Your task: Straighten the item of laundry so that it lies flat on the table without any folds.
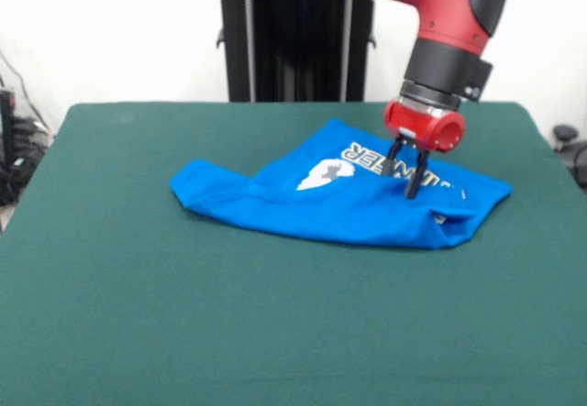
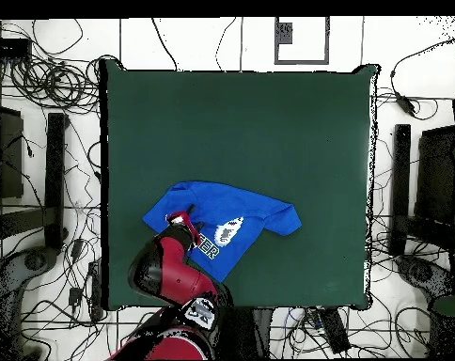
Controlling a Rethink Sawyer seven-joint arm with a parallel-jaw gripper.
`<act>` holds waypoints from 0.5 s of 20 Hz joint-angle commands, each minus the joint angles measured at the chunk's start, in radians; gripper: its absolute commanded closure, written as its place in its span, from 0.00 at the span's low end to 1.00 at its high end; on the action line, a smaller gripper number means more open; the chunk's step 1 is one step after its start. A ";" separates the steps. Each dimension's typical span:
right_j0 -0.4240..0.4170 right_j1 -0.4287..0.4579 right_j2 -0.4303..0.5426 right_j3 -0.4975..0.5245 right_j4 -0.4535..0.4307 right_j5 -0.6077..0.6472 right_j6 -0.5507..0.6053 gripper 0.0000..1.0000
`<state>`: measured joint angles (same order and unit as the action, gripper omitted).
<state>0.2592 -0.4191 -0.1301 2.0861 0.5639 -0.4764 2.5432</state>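
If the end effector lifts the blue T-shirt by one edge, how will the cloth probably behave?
The blue T-shirt lies crumpled with folded-over edges, so it is likely floppy and would drape, not hold shape. Thin fabric suggests it is light. On the felt-like table it may drag and bunch rather than slide when the end effector pushes it.

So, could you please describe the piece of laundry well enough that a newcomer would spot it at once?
Find the dark green table; the only cloth on it is a bright blue T-shirt, crumpled and folded over, lying under the red arm's gripper. White printed lettering and a white patch on its top side set it apart.
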 commanded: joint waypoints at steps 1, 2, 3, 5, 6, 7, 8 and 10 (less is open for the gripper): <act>0.003 -0.005 0.030 -0.065 0.034 0.110 0.083 0.00; 0.002 -0.005 0.031 -0.062 0.034 0.103 0.091 0.00; 0.000 -0.004 0.030 -0.064 0.032 0.101 0.091 0.00; -0.013 -0.009 0.038 -0.063 0.016 0.106 0.091 0.00; -0.017 -0.012 0.039 -0.063 0.011 0.109 0.089 0.00; -0.030 -0.016 0.040 -0.063 -0.004 0.111 0.084 0.00; -0.031 -0.017 0.038 -0.064 -0.004 0.113 0.080 0.00; -0.026 -0.019 0.039 -0.061 0.001 0.114 0.083 0.00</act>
<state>0.2534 -0.4527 -0.1303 2.0861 0.5639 -0.4685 2.5432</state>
